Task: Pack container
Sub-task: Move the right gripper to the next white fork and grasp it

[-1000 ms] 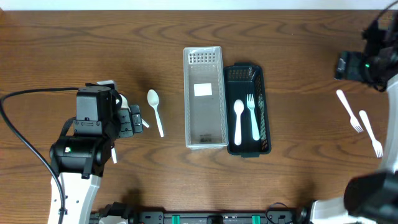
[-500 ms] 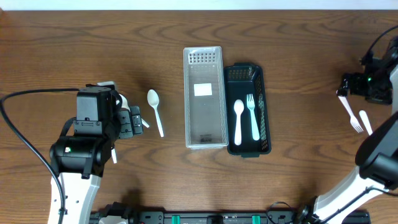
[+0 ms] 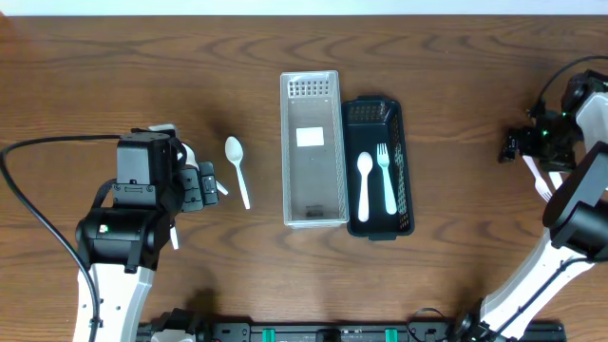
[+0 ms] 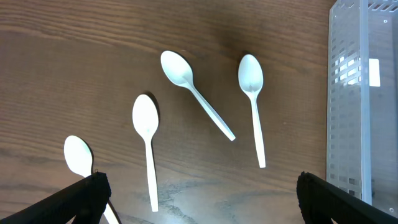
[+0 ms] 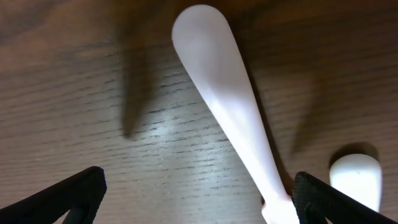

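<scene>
Close under the right gripper (image 5: 199, 190), a white fork handle (image 5: 229, 115) lies slantwise on the wooden table (image 5: 81, 112). It runs between the two fingers and touches neither. The jaws stand wide apart and grasp nothing. The rounded end of a second handle (image 5: 356, 173) shows just beside the first, near the right-hand finger. A second ago this arm was up by the far right corner and two forks lay in plain sight. It has since swung down and inward over them, so from overhead most of one loose fork (image 3: 541, 181) and only a bit of the other show beside the wrist.

The left gripper (image 4: 199, 193) is also spread open and empty, in the same place as before. Below it four white spoons lie apart from one another. The nearest spoon (image 4: 78, 155) is partly behind the left finger, followed by the straight spoon (image 4: 148, 155) and the slanted spoon (image 4: 202, 102). The outer spoon (image 4: 255, 118) lies closest to the clear container (image 4: 364, 124).

Farther out, at mid-table, the clear container shows a white label (image 3: 311, 137) and touches the black container (image 3: 370, 114) on its right. Inside the black one, a packed spoon (image 3: 364, 185) and a packed fork (image 3: 385, 179) lie side by side, bowl and tines toward the far edge. None of these has shifted.
</scene>
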Robot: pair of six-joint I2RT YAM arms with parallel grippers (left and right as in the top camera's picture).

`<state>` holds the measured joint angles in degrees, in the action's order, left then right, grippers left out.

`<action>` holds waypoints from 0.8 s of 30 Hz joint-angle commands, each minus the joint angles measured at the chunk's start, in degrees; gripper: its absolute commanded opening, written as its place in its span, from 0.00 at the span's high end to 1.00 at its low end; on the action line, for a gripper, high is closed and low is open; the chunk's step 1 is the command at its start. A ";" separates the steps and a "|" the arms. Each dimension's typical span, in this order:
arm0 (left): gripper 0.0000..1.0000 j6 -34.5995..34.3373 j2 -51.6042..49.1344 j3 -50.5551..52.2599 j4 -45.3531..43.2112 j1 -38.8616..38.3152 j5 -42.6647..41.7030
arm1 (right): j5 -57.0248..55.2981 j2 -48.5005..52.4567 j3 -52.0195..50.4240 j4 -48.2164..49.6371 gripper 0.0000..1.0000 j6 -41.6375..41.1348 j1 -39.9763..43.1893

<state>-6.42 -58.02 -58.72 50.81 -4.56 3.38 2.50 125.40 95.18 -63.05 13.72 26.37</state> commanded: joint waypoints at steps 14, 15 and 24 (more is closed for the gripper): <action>0.02 -0.55 -0.09 -0.76 0.17 0.24 0.24 | -1.16 1.07 -4.72 1.53 0.09 0.68 0.72; 0.02 -0.55 -0.09 -0.76 0.17 0.24 0.24 | -1.05 1.07 -5.09 1.62 0.10 0.68 0.72; 0.02 -0.55 -0.09 -0.76 0.17 0.24 0.24 | -0.55 1.07 -6.03 2.16 0.39 0.00 0.70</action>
<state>-6.42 -58.02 -58.72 50.81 -4.56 3.38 -0.62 125.29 91.00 -60.82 13.82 26.81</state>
